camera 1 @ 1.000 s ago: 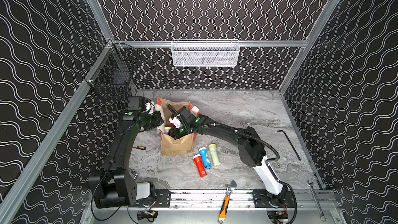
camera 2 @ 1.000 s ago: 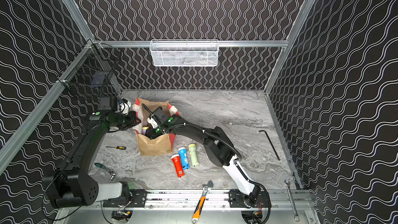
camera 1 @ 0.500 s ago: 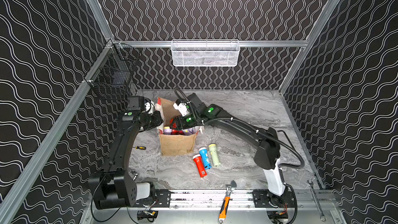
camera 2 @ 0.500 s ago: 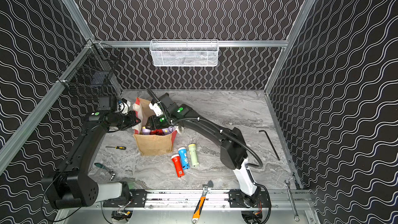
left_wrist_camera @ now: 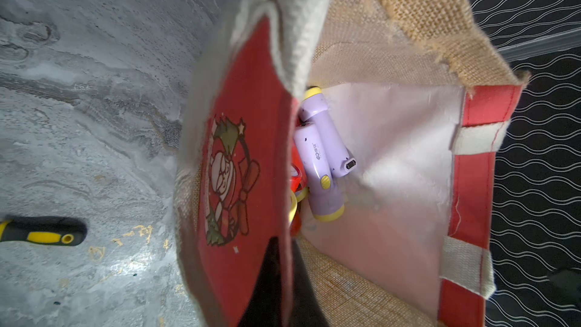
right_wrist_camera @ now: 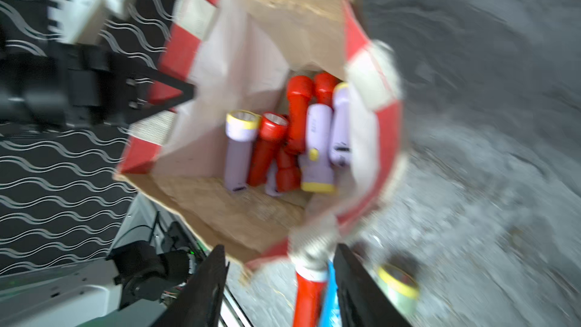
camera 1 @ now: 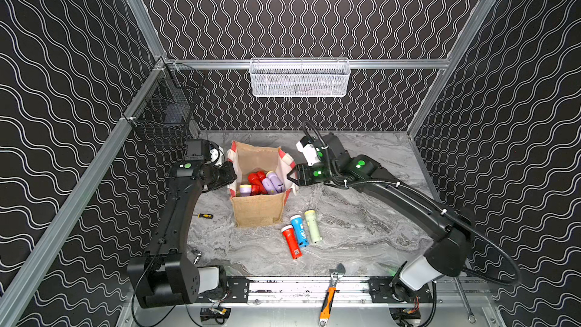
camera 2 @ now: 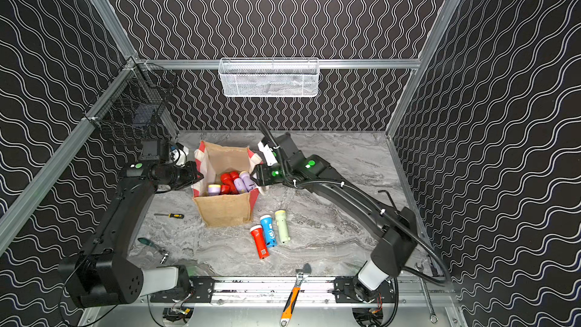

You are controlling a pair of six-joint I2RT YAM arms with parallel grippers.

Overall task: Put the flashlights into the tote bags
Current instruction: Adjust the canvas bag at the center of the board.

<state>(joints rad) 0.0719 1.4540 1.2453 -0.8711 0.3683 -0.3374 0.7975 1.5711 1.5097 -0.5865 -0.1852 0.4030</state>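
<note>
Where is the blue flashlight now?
In both top views the blue flashlight lies on the table near the front right corner of the tote bag, between the red flashlight and the pale green flashlight.

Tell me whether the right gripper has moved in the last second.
Yes. The right gripper has come out of the bag toward the right arm's side, now just outside its rim.

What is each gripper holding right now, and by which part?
The left gripper is shut on the burlap tote bag, pinching its red side panel at the rim. The right gripper is open and holds nothing.
</note>
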